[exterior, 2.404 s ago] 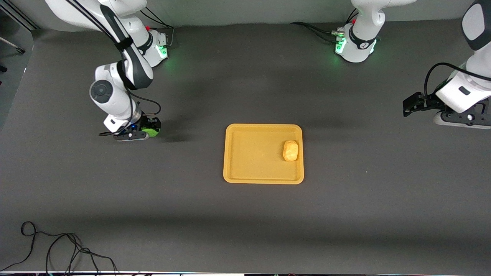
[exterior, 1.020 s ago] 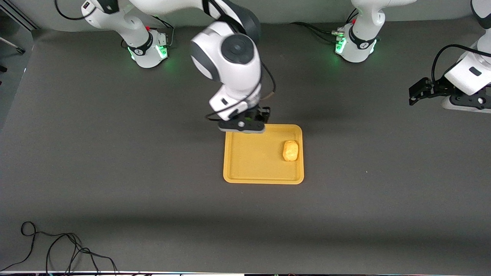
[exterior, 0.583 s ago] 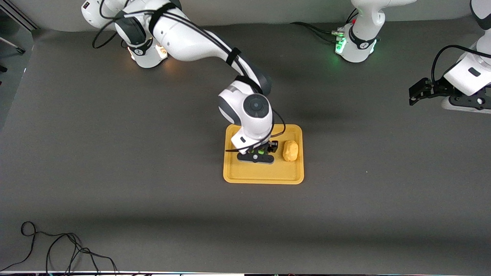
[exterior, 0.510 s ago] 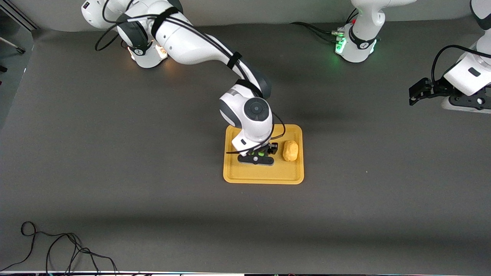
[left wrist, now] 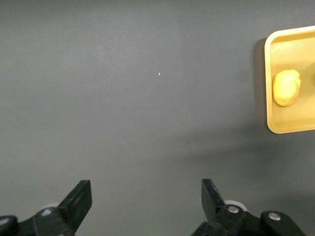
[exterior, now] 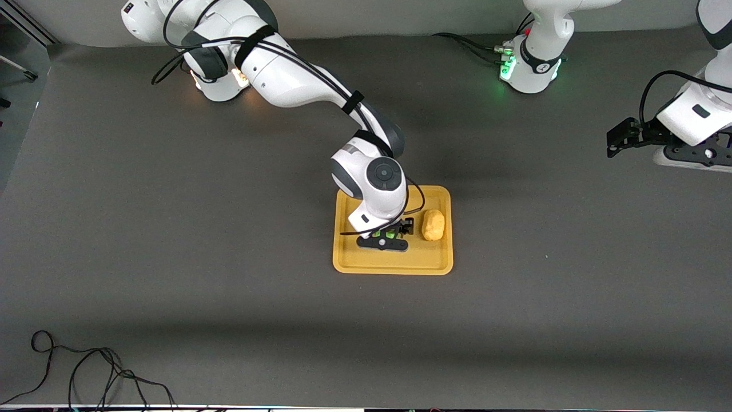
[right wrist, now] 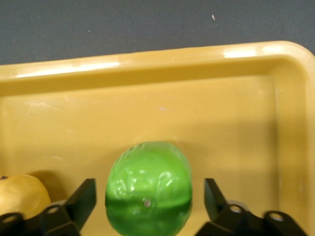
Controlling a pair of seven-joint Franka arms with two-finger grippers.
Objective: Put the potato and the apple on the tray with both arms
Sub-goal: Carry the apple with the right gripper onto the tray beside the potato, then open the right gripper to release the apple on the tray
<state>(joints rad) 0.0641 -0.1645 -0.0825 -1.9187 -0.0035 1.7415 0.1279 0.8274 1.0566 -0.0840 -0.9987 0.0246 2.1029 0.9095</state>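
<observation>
our right end effector [right wrist: 147,206] sits spread wide around the apple [right wrist: 148,188], low in the tray [exterior: 349,260] beside the potato [exterior: 433,224]; the left end effector [left wrist: 145,206] waits wide over bare counter [exterior: 229,315].

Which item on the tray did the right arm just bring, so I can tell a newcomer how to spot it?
Find the yellow-orange tray mid-table. The right gripper is low over it, fingers spread on either side of the apple, which sits on the tray floor. It is round and bright green, unlike the oblong yellow-orange potato beside it.
</observation>
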